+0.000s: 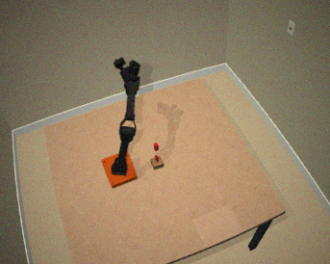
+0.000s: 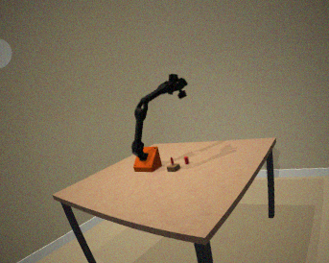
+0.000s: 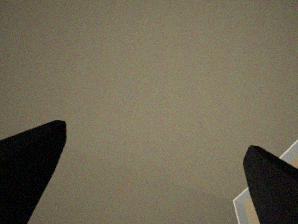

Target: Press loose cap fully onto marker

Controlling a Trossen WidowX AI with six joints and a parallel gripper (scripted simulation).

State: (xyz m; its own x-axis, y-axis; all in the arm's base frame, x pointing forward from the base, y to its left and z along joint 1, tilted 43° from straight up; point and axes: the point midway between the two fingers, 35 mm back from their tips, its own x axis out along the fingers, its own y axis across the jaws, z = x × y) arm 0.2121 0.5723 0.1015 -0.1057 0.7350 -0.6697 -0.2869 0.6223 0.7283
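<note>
Top view shows the black arm [image 1: 130,106] [image 2: 139,127] rising from an orange base [image 1: 130,178] [image 2: 142,168] near the left edge of the worktop [image 1: 191,193] [image 2: 181,202] and reaching toward the upper edge in that picture. The gripper [image 1: 127,64] [image 2: 183,88] [image 3: 158,143] is raised high, its fingers wide apart with nothing between them; the wrist view shows the wall [image 3: 150,65] beyond their tips. Between the base and the right edge, but closer to the base, a small brown holder block [image 1: 158,167] [image 2: 173,168] rests on the worktop with the red marker [image 1: 156,158] [image 2: 172,160] upright in it. The red cap [image 1: 156,146] [image 2: 186,160] stands apart from the marker, on the side of the block toward the upper edge, so the marker is uncapped. In the exterior view, block and cap both lie well in from the front corner, with the cap nearer the right-hand corner than the block is.
</note>
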